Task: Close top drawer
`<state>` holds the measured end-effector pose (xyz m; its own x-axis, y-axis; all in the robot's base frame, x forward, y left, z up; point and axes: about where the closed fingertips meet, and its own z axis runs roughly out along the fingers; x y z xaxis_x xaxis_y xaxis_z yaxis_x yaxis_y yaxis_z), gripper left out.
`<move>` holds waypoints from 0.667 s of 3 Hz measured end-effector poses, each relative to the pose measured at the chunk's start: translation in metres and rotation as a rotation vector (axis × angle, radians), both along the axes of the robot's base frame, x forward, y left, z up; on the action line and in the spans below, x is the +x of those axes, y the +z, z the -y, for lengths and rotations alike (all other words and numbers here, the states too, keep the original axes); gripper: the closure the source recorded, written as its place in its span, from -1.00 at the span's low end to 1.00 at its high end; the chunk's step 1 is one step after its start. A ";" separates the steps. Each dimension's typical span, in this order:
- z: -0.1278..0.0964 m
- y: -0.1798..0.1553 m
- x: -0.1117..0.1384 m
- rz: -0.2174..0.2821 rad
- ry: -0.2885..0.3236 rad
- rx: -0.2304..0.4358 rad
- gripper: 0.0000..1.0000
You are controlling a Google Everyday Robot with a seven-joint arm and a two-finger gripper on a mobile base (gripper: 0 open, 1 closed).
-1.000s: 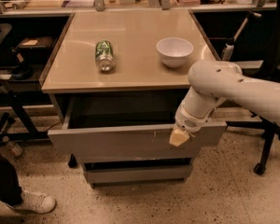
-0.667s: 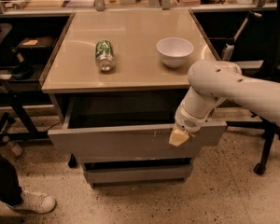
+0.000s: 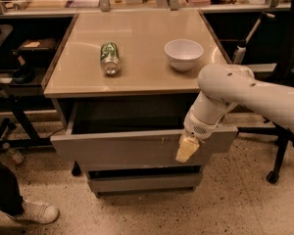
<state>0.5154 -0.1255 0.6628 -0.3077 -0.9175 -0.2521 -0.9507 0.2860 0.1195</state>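
The top drawer (image 3: 122, 148) is a wide grey drawer pulled out from under the tan tabletop; its flat front panel has small pale scratch marks right of its middle. Its dark inside shows behind the panel. My gripper (image 3: 186, 149) hangs from the white arm at the right and rests against the front panel's right part, just below the drawer's top edge. Its pale tip lies on the panel.
On the tabletop (image 3: 137, 77) a green can (image 3: 109, 58) lies on its side and a white bowl (image 3: 183, 53) stands at the right. A narrower grey drawer front (image 3: 144, 182) sits below. A person's white shoe (image 3: 35, 211) is at the lower left; a chair base (image 3: 277, 170) at the right.
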 end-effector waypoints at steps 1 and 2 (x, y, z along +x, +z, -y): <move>0.000 0.000 0.000 0.000 0.000 0.000 -1.00; 0.000 0.000 0.000 0.000 0.000 0.000 -1.00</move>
<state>0.5154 -0.1254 0.6627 -0.3076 -0.9175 -0.2520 -0.9508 0.2859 0.1196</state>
